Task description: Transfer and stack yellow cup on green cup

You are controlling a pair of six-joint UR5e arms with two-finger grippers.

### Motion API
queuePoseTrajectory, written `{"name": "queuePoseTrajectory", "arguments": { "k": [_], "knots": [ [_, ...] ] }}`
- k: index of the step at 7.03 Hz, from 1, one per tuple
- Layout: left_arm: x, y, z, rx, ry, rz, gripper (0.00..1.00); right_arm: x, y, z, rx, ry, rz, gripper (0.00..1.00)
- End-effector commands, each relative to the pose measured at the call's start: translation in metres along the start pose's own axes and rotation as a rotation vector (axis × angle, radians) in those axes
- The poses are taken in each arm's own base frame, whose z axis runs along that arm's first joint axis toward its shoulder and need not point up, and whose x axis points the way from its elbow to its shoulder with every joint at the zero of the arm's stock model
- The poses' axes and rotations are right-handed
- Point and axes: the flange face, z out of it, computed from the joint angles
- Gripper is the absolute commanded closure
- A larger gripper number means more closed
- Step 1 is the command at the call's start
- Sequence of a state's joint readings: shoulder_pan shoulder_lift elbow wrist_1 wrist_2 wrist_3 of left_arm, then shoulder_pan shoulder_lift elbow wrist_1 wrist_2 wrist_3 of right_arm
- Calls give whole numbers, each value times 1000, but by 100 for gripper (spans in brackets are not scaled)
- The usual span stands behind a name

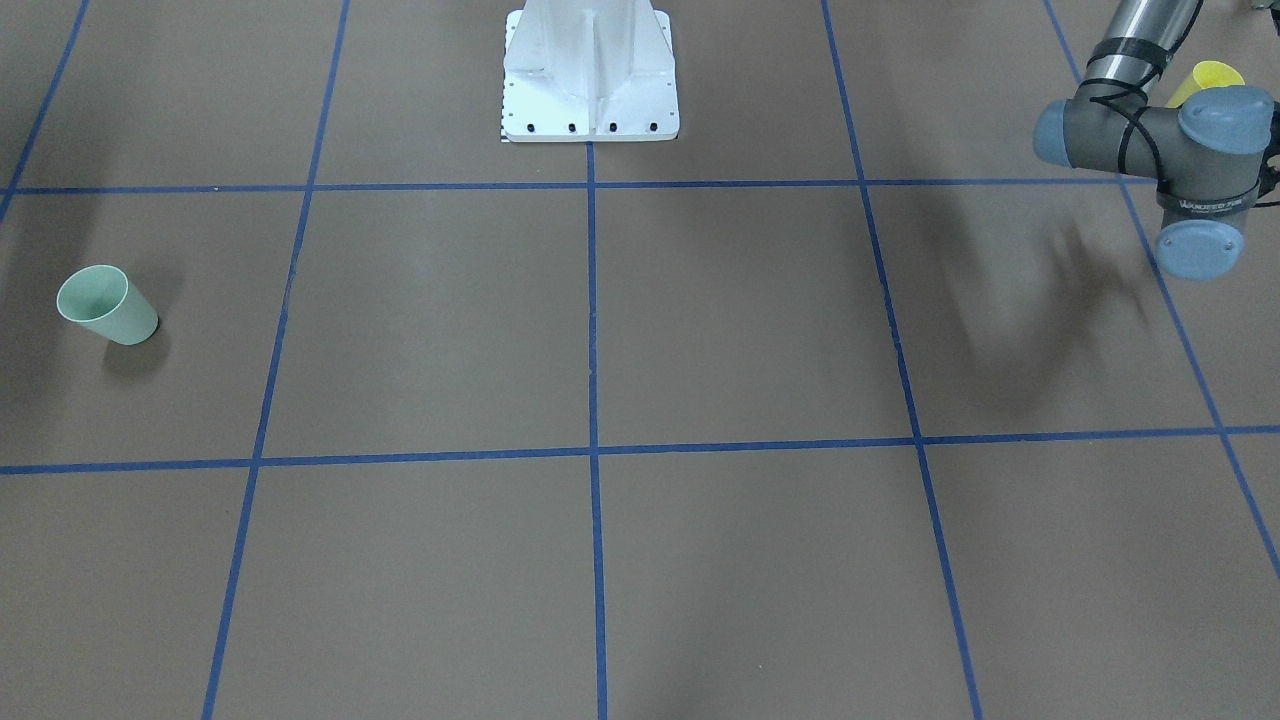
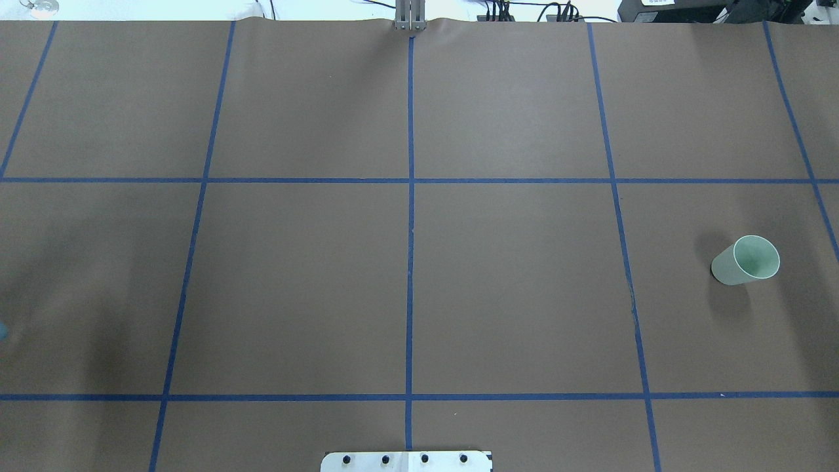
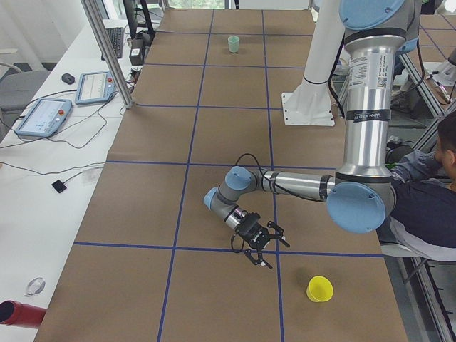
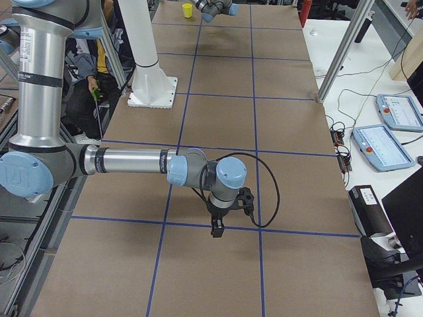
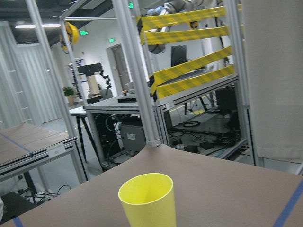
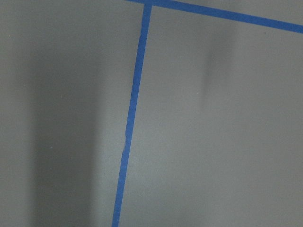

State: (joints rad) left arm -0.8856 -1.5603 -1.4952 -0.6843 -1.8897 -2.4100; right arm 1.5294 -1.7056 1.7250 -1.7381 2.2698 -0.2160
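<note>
So the yellow cup sits near the table's left end, the green cup by the right end. The left gripper is open, but can't tell if the right gripper is clenched.

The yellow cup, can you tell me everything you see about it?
The yellow cup is bright, plain and smooth, and looks like plastic. It is wider at the rim than at the bottom. It stands upright, mouth up, and looks empty. It sits on the brown table near the end on the robot's left. Only the table touches it; the left tool is nearby, apart.
</note>
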Motion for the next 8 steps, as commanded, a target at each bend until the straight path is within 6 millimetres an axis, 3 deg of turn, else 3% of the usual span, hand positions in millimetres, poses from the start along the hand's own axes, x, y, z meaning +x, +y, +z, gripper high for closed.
{"name": "queuePoseTrajectory", "arguments": {
  "k": [1, 4, 8],
  "knots": [
    [10, 7, 25, -6, -87, -42, 0, -3, -2, -4, 10, 2, -8, 0],
    [15, -5, 89, -67, -164, -39, 0, -11, -7, -9, 41, -42, -28, 0],
    [16, -1, 87, -105, -142, -25, 0, -8, -7, -5, 65, -38, -53, 0]
  ]
}}
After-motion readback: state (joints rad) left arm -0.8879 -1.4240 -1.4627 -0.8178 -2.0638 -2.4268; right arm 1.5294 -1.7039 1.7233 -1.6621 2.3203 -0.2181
